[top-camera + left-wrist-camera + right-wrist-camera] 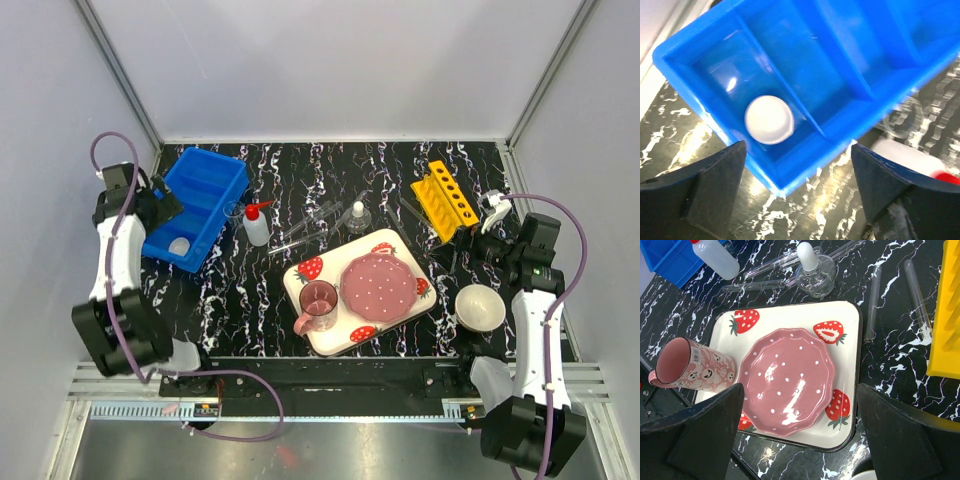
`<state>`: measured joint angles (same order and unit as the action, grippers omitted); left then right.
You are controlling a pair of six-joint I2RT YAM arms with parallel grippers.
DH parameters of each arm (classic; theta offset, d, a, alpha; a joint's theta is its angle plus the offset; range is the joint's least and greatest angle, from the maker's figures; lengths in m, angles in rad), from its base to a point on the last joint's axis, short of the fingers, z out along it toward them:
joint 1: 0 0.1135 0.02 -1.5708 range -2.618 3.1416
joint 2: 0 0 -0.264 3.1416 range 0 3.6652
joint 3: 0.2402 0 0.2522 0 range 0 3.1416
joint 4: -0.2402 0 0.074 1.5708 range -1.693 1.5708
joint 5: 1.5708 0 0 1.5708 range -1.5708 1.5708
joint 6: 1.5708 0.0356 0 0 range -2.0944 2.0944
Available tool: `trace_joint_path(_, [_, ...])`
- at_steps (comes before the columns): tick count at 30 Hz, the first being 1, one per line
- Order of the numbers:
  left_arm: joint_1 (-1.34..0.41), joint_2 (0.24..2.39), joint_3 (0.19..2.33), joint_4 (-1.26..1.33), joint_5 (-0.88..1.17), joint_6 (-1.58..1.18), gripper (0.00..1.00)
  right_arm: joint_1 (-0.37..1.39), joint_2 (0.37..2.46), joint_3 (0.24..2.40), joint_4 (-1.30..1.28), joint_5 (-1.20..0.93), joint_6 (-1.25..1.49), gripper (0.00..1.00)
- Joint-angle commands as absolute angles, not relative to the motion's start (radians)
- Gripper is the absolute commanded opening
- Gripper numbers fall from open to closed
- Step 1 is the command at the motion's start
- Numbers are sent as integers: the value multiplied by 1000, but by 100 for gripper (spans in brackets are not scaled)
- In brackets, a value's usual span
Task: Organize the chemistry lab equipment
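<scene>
While both claws hang spread wide with nothing between their fingers, I see the left gripper [797,190] over the blue bin [210,178] at the upper left of the top view. The small white dome [768,119] lies in the bin's lower-left end compartment. The right gripper [800,440] hangs between the yellow rack and the white bowl, just right of the strawberry tray [790,315]. The squeeze bottle [256,225] stands just beside the bin. The thin tubes [305,228] and the flask [358,217] sit mid-frame above the tray, and the yellow rack [447,200] sits at the upper right.
</scene>
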<state>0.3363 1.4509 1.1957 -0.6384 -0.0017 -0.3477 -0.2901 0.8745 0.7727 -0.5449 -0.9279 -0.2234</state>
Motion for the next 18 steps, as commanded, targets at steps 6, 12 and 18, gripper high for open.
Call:
trace_joint_path(6, [179,1201,1077,-535,396,-232,99,-296,833,772,-529,-1015,-270,100])
trace_joint_path(12, [-58,1109,927,-412,285,-42,99,-302,824,761,-529,-1063,-304,100])
trace_joint_path(18, [-141,951,600,62,292,87,99,-310,822,755,-531,-1104,-330,100])
